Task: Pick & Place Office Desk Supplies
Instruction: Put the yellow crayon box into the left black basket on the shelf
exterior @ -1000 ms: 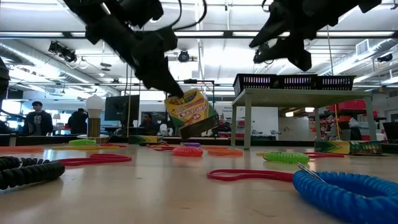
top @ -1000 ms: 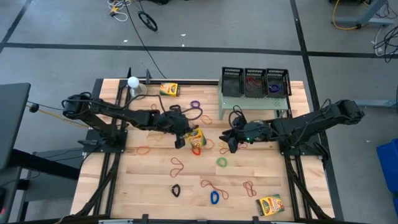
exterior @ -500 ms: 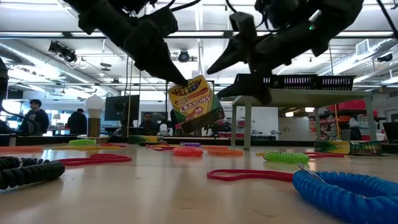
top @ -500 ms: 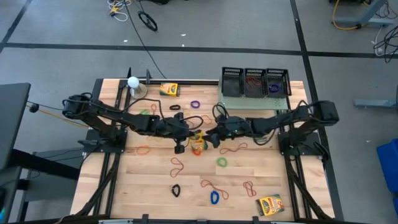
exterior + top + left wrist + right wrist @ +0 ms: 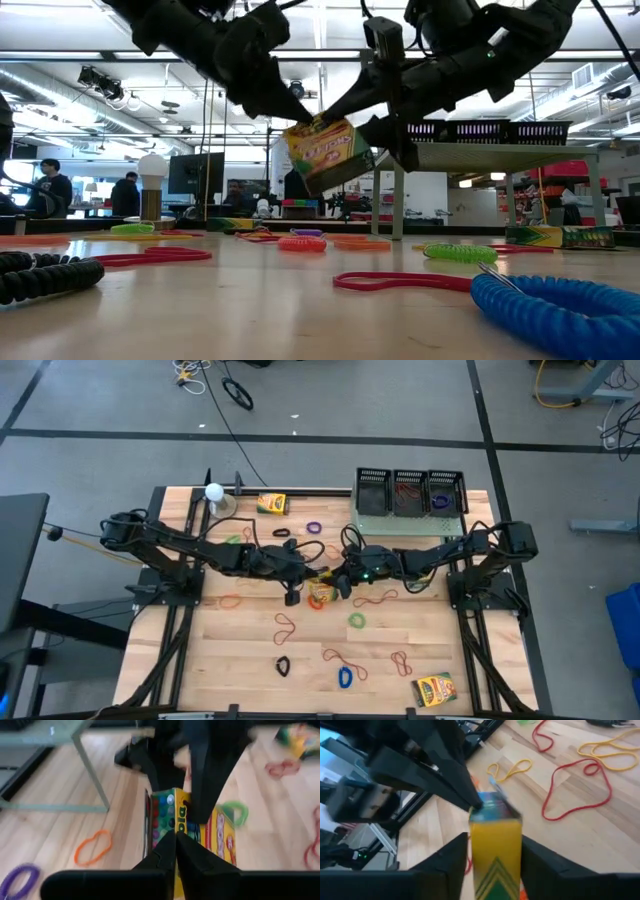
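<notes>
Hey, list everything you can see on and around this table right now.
held crayon box: one, yellow-green, lifted mid-table
other crayon boxes: two, yellow-green, far edge and near right corner
rubber bands: many, mixed colours, scattered on table
mesh trays: three, black, on shelf
shelf: one, pale green, far right
white ball: one, on stand, far left
people: a few, background room
left gripper: shut on held crayon box
right gripper: at same box

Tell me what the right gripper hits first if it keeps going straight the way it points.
Nothing to travel: the crayon box already sits between the right gripper fingers, held in mid-air. Just beyond it is the left gripper, pinching the box's far end.
</notes>
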